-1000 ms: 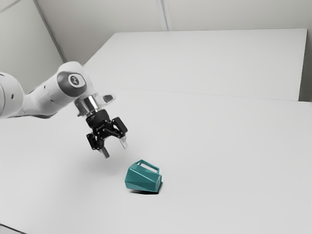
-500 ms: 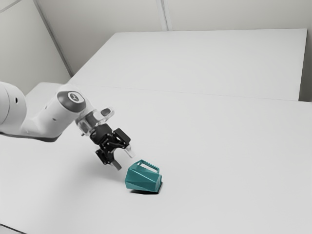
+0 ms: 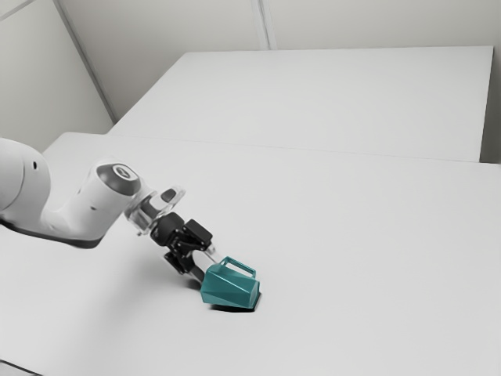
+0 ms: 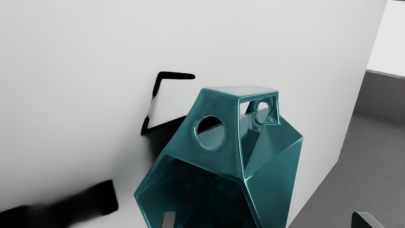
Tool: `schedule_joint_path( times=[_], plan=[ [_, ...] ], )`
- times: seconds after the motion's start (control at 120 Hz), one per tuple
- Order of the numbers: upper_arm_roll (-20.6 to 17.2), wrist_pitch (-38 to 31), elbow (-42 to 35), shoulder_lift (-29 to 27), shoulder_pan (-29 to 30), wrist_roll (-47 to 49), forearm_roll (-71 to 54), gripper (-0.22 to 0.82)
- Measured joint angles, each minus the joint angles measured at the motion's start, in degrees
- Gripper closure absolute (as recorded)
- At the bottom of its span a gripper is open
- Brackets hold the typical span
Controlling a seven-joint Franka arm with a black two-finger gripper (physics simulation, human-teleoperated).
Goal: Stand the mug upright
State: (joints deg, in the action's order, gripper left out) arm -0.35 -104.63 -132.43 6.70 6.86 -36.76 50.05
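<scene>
Target position: the mug (image 3: 229, 287) lies on its side on the surface (image 3: 352, 235), in the lower middle of the exterior frame. The pincer (image 3: 208, 269) is at its mouth end, just toward the exterior view's left and slightly higher in the frame. The mug's long axis runs from this mouth end toward the base, at the exterior view's right, so it points roughly away from the pincer. The handle (image 4: 218, 101) stands uppermost.

Pincer state: wide open, holding nothing. In the wrist view, one finger (image 4: 169, 220) overlaps the dark mouth (image 4: 199, 190); the opposite finger (image 4: 364, 220) stands outside the side wall. Contact with the rim cannot be confirmed.

Judged next step: advance along the long axis until the side wall sits between the fingers, then close. Check insertion depth first (a shallow bite is likely to slip when the mug tips). To finish upright, the mouth end must rise and the base swing down onto the surface. The single arm serves for both operations.
</scene>
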Motion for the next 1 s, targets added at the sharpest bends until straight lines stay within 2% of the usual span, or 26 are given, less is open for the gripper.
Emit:
schedule_joint_path(
  times=[0.5, 0.567, 0.783, 1.0],
  plan=[
    [-0.24, -2.65, -2.68, 0.26, -3.25, -7.65, 4.81, 0.02],
    [-0.26, -2.80, -2.69, 0.16, -3.57, -8.26, 4.95, 0.10],
    [-0.31, -3.18, -2.63, 0.14, -4.40, -9.85, 5.76, 0.53],
    [-0.38, -3.53, -1.55, -0.45, -4.85, -10.85, 5.88, 0.67]
  ],
)
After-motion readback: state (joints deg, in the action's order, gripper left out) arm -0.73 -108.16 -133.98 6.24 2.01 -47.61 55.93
